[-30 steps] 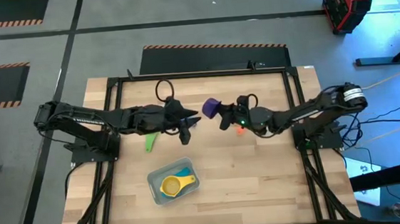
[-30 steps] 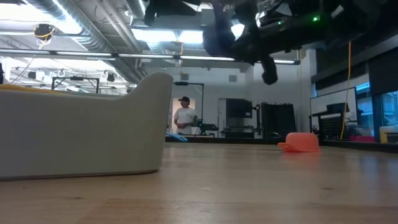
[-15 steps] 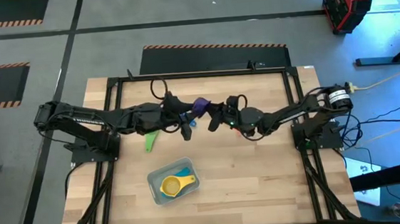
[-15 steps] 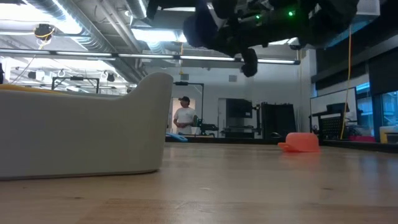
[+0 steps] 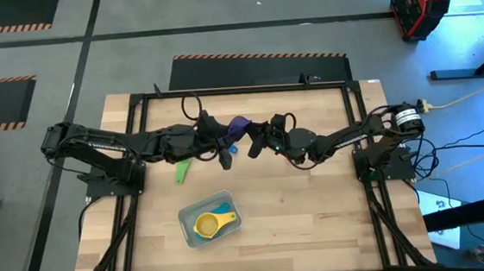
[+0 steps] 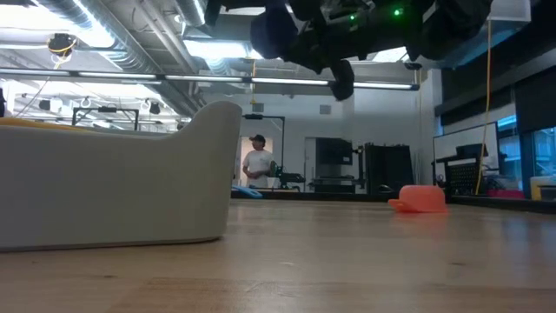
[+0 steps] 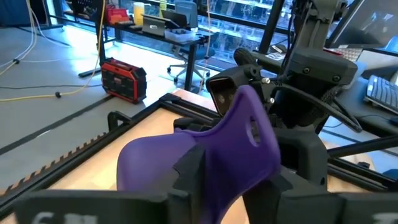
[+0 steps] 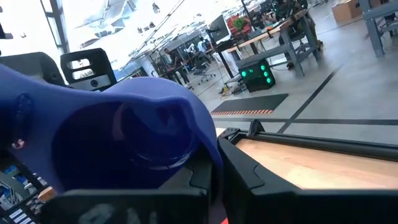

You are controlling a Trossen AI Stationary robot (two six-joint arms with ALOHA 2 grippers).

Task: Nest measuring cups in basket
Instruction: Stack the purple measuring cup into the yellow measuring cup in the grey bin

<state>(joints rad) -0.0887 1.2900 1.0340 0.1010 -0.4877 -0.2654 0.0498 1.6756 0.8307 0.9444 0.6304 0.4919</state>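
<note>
Two grippers meeting mid-table, above the wood. One purple cup between them: right gripper clamped on it, left gripper closing around its handle, grip unclear. Two cups, yellow and teal, nested in the one basket near the front. One green cup, one orange cup loose on the table.

Purple cup: held aloft above mid-table.
Basket: pale, near table's front edge.
Yellow cup: nested over teal cup, inside basket.
Green cup: on table.
Orange cup: on table.
</note>
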